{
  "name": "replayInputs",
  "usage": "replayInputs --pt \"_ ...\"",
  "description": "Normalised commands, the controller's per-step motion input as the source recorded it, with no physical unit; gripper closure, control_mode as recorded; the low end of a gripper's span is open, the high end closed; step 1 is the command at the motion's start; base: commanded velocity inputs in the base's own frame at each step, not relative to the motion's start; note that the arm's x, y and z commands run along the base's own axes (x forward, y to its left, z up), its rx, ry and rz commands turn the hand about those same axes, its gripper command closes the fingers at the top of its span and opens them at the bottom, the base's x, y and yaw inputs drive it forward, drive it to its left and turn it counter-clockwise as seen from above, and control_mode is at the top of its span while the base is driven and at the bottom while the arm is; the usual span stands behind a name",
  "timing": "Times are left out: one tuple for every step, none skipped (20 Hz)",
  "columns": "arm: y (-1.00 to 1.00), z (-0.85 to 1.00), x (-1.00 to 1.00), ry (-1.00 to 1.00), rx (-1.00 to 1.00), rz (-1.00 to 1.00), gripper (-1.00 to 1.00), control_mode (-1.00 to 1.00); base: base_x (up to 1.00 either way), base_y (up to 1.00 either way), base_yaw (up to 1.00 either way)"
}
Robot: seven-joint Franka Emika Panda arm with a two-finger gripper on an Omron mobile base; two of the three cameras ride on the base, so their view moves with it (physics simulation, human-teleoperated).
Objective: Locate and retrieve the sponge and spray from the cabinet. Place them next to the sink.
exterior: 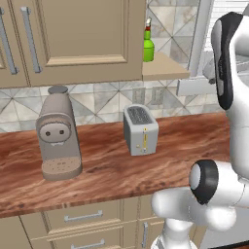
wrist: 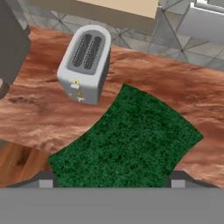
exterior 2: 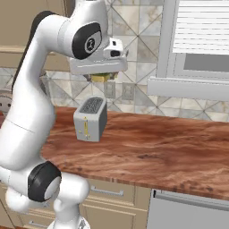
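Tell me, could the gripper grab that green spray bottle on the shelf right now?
Probably not yet. The gripper already holds the sponge between its fingertips, above the counter near the toaster. The spray stands free on the side shelf, so it looks reachable once the sponge is set down.

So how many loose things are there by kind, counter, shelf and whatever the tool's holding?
Coffee machine: 1
Toaster: 1
Spray bottle: 1, on the shelf
Sponge: 1, in the tool
Total: 4
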Motion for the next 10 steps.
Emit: replayInputs --pt "-0.05 -0.47 -0.61 -0.22 0.00 -0.03 1.00 -1.00 0.00 0.00 0.00" --pt "0.00 -0.45 -0.40 -0.16 0.00 0.00 1.00 -1.00 0.00 0.00 0.00" --pt "0.00 -0.44 -0.23 -0.13 0.00 0.00 1.00 -1.00 0.00 0.00 0.00" --pt "0.00 -0.36 -0.07 -0.09 0.00 0.00 1.00 -1.00 0.00 0.00 0.00" --pt "0.04 -0.28 0.00 -0.07 -0.03 0.00 1.00 -1.00 0.00 0.00 0.00" --pt "0.12 -0.17 0.00 -0.03 -0.06 0.00 1.00 -1.00 0.00 0.00 0.00" --pt "0.18 -0.13 0.00 0.00 -0.07 0.00 1.00 -1.00 0.00 0.00 0.00" --pt "0.19 -0.07 0.00 0.00 -0.06 0.00 1.00 -1.00 0.00 0.00 0.00" --pt "0.08 0.00 0.00 0.00 -0.02 0.00 1.00 -1.00 0.00 0.00 0.00" --pt "0.00 -0.06 0.00 0.00 0.00 0.00 1.00 -1.00 0.00 0.00 0.00"
